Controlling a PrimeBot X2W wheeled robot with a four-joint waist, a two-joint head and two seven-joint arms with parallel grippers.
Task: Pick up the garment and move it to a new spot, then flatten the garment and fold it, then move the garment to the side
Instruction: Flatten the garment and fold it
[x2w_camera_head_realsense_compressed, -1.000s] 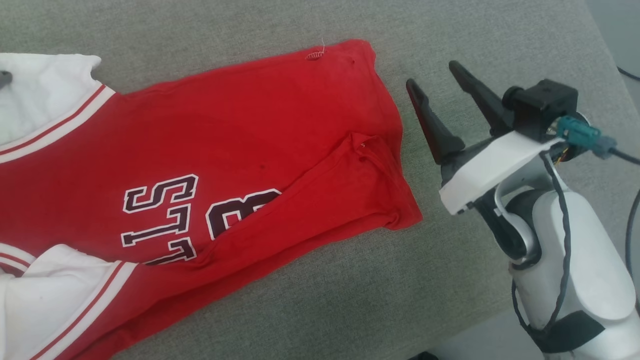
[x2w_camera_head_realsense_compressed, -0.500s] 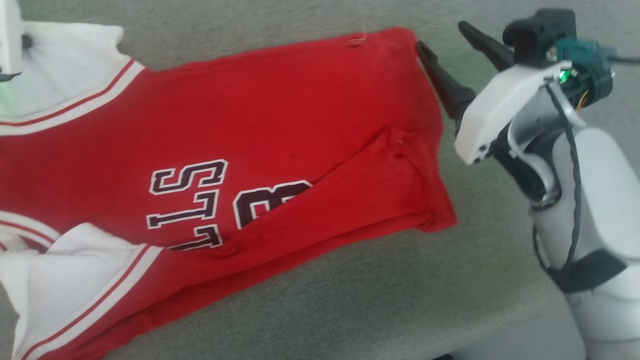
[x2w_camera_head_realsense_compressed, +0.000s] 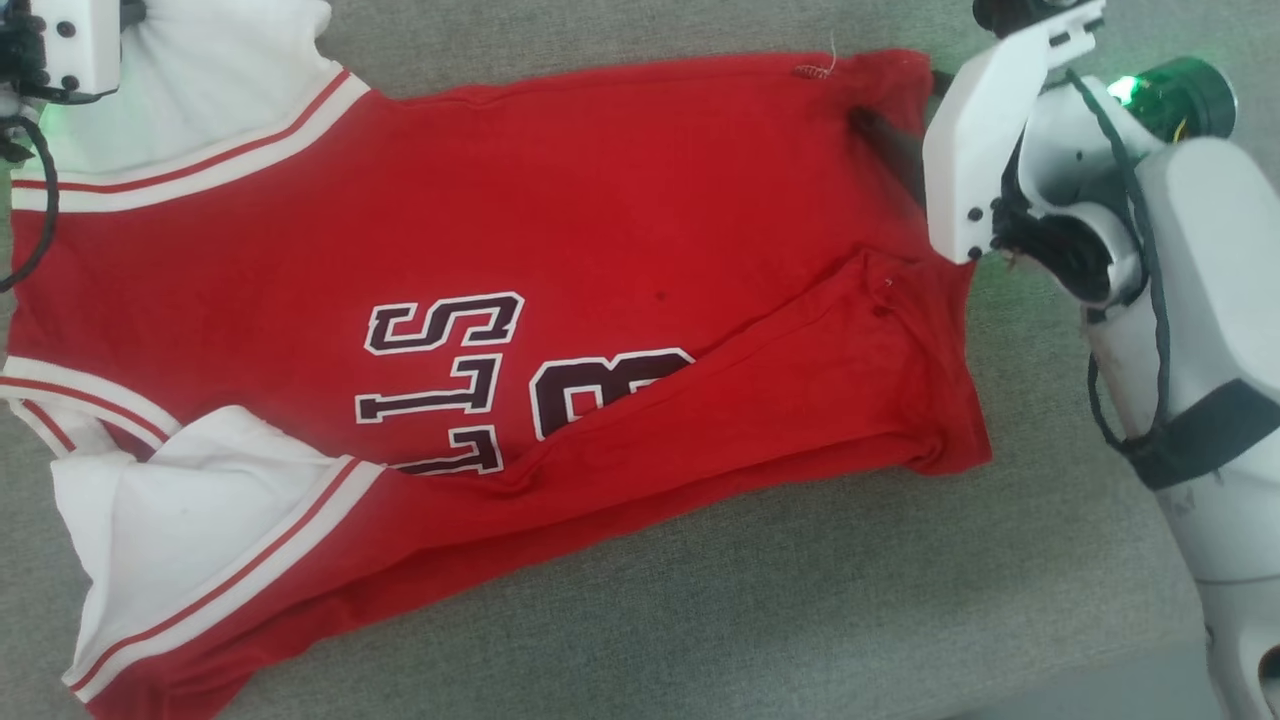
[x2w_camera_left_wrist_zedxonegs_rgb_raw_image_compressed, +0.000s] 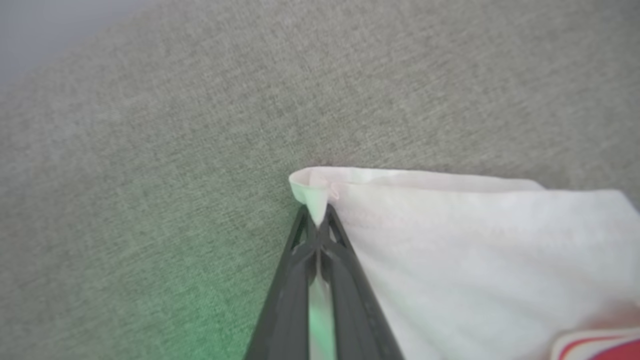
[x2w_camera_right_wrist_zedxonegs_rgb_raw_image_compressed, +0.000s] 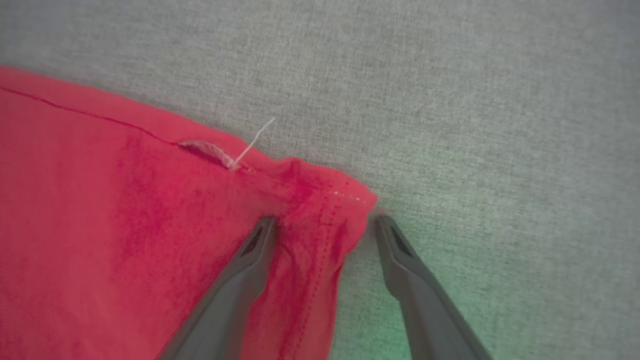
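Observation:
The garment (x2w_camera_head_realsense_compressed: 560, 230), a red jersey with white sleeves and black lettering, lies spread on the grey cloth surface (x2w_camera_head_realsense_compressed: 800, 600), with a fold along its near side. My left gripper (x2w_camera_left_wrist_zedxonegs_rgb_raw_image_compressed: 316, 220) is shut on the corner of the white sleeve (x2w_camera_left_wrist_zedxonegs_rgb_raw_image_compressed: 475, 250); that arm's white wrist housing (x2w_camera_head_realsense_compressed: 65, 45) sits at the top left of the head view. My right gripper (x2w_camera_right_wrist_zedxonegs_rgb_raw_image_compressed: 325, 222) is open and straddles the garment's far hem corner (x2w_camera_right_wrist_zedxonegs_rgb_raw_image_compressed: 320, 200). One finger (x2w_camera_right_wrist_zedxonegs_rgb_raw_image_compressed: 250, 250) rests on the red cloth and the other is on the grey surface. In the head view the right gripper (x2w_camera_head_realsense_compressed: 900, 100) sits at that same corner.
A loose white thread (x2w_camera_right_wrist_zedxonegs_rgb_raw_image_compressed: 255, 140) sticks out of the hem near the right gripper. The near white sleeve (x2w_camera_head_realsense_compressed: 180, 520) lies bunched at the lower left. The surface's edge runs past the lower right, under my right forearm (x2w_camera_head_realsense_compressed: 1200, 300).
The camera has shifted, so the whole picture slid right and up. My right gripper moved from beside the garment to straddle its far hem corner. The left wrist came into view at the top left.

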